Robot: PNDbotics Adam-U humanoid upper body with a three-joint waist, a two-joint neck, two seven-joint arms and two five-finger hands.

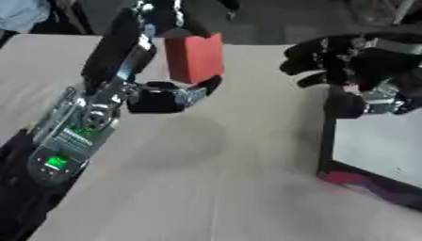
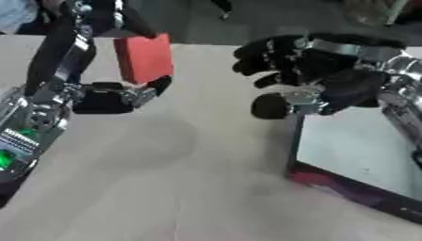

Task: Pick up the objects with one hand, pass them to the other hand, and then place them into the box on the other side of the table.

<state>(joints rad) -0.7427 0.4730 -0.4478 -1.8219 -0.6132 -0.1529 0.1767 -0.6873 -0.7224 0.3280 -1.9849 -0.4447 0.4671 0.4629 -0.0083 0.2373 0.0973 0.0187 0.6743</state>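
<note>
Across the whole frame, a pale table (image 1: pixel 206 188); largest thing on it, lower right, a box (image 1: pixel 375 146) with dark walls and a pale floor, nothing seen inside. Placed there, presumably, as the drop point on the right side.

Upper left, reaching in on a long black and silver arm, the left hand (image 1: pixel 161 96). Held up off the table and turned toward the centre, most likely to offer its load across for the pass. Pinched between thumb below and fingers (image 1: pixel 169 19) above: a red block (image 1: pixel 194 56), upright, clear of the table, upper left of centre. Grasping the block, then, not released.

Upper right, over the box's far-left corner, the right hand (image 2: pixel 305 75). Raised to about the same height as the block and facing it, apparently waiting to receive. Well apart from the block, a bare gap of table between them. Fingers (image 2: pixel 255 54) spread open, touching nothing; view blurred here. Holding nothing in any case.

Handover not yet made, by the look of it. Next move likely to need the two hands closing the gap before the left lets go.
</note>
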